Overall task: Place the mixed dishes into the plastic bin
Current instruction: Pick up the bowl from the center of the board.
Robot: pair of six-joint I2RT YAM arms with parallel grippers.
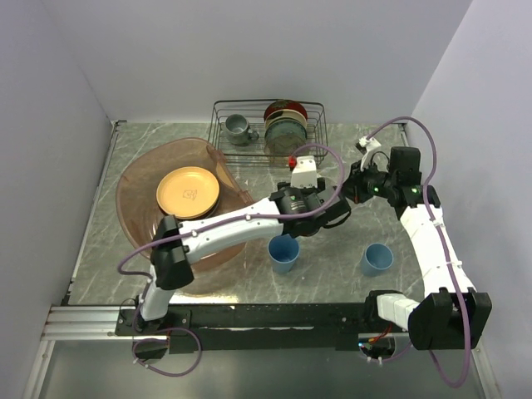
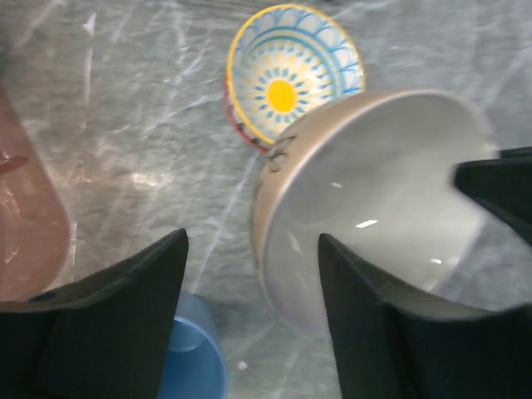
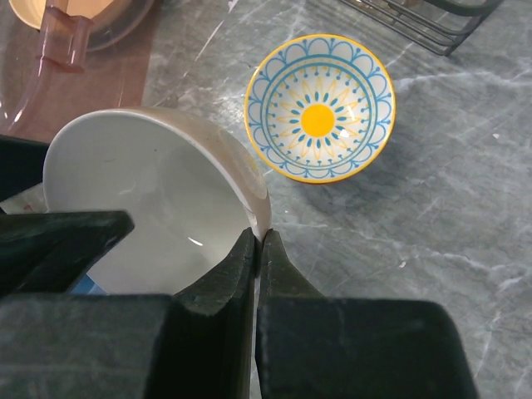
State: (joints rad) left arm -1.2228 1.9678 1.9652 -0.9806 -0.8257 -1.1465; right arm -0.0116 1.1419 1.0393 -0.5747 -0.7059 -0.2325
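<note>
My right gripper (image 3: pixel 259 237) is shut on the rim of the cream bowl (image 3: pixel 150 191) and holds it tilted above the table. My left gripper (image 2: pixel 251 249) is open and straddles the far wall of the same bowl (image 2: pixel 391 208), one finger inside and one outside. The red-patterned bowl (image 3: pixel 320 108), blue and yellow inside, stands on the table just beyond; it also shows in the left wrist view (image 2: pixel 291 75). The two grippers meet at mid-table (image 1: pixel 337 195). Two light-blue cups (image 1: pixel 283 253) (image 1: pixel 376 258) stand nearer. The plastic bin (image 1: pixel 137 208) at left holds a yellow-orange plate (image 1: pixel 188 191).
A black wire rack (image 1: pixel 249 154) at the back holds a grey mug (image 1: pixel 239 127) and upright dark plates (image 1: pixel 287 120). One blue cup (image 2: pixel 187 357) is right under my left gripper. The bin's rim (image 2: pixel 25 224) lies to that gripper's left.
</note>
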